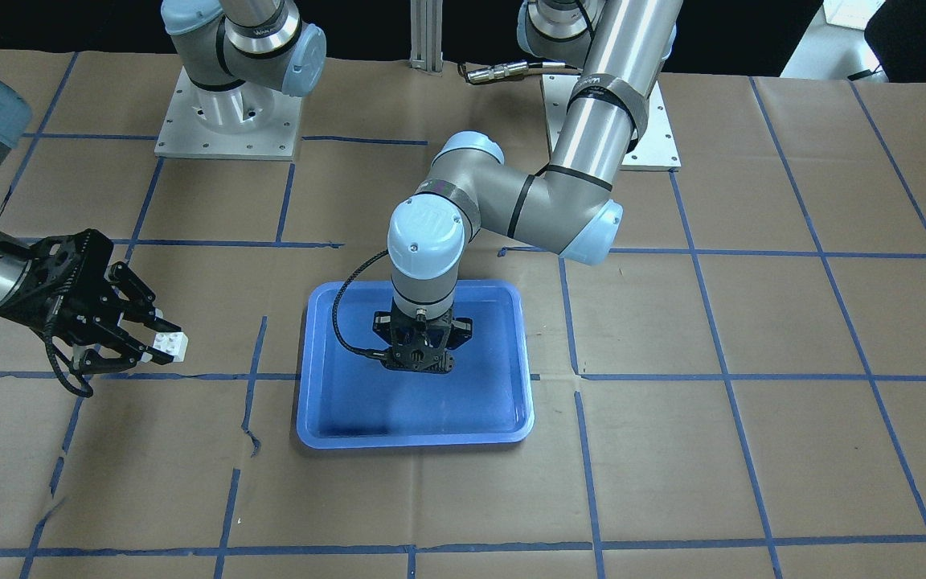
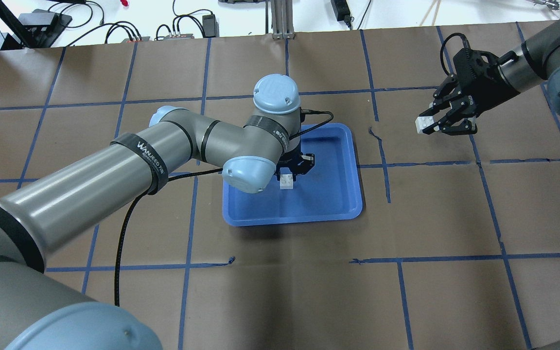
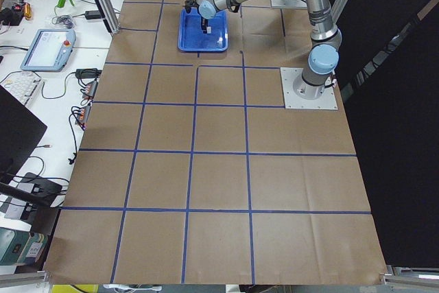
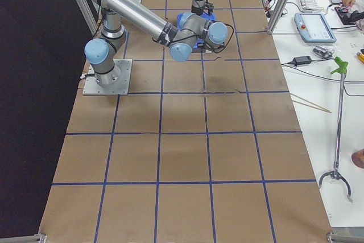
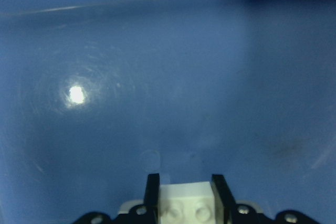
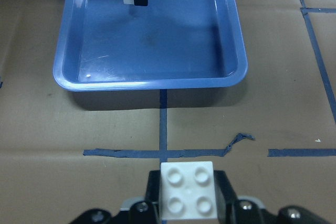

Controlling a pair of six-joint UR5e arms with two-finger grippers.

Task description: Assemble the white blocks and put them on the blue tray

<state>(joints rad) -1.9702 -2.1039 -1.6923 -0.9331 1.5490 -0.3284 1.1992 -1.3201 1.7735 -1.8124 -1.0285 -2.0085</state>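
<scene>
Brown surface (image 1: 752,450), front view: one blue tray (image 1: 495,402), the left tool (image 1: 421,363) lowered inside it, the right tool (image 1: 159,344) well aside, clamped on the first white block (image 1: 171,344). Overhead, the second white block (image 2: 287,181) sits pinched in the left tool over the tray floor. Wrist views confirm two blocks, one gripped between each tool's fingers.

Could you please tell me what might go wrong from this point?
The left gripper holds its block over the tray; releasing now would leave it unassembled. The right gripper pinches the other block at its fingertips, so pressing the two together may twist or drop it.
</scene>
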